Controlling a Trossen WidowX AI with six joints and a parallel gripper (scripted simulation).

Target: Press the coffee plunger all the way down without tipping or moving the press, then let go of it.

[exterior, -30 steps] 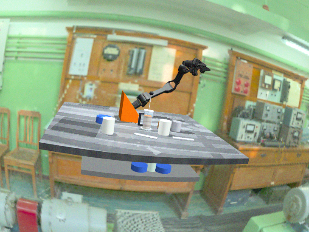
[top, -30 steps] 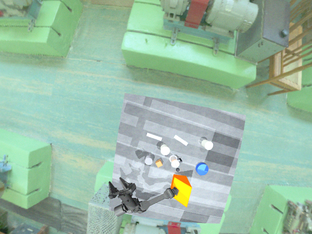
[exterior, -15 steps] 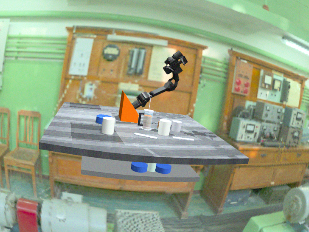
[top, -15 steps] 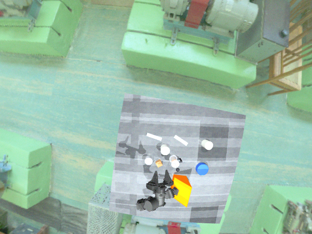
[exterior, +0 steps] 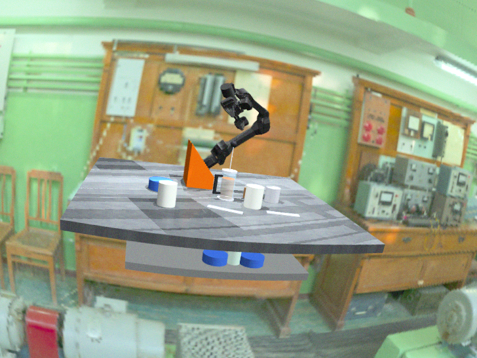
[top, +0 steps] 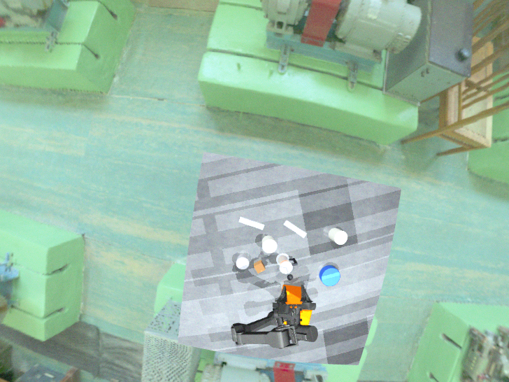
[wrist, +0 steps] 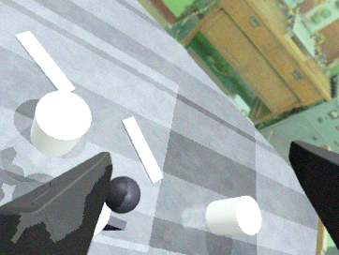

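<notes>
High over the grey table (exterior: 115, 216) my gripper (exterior: 235, 105) hangs wide open with nothing in it; my fingers stand far apart, one at each side of the wrist view. Down below, the press (exterior: 227, 187) stands upright near the middle of the table, just beside the orange wedge (exterior: 196, 167); its thin rod sticks up and ends in a dark knob (wrist: 123, 194), which shows just beside my one finger, apart from it; white cups (wrist: 61, 122) and white strips (wrist: 141, 149) lie around it, and a blue disc (top: 329, 275) sits off to one side.
</notes>
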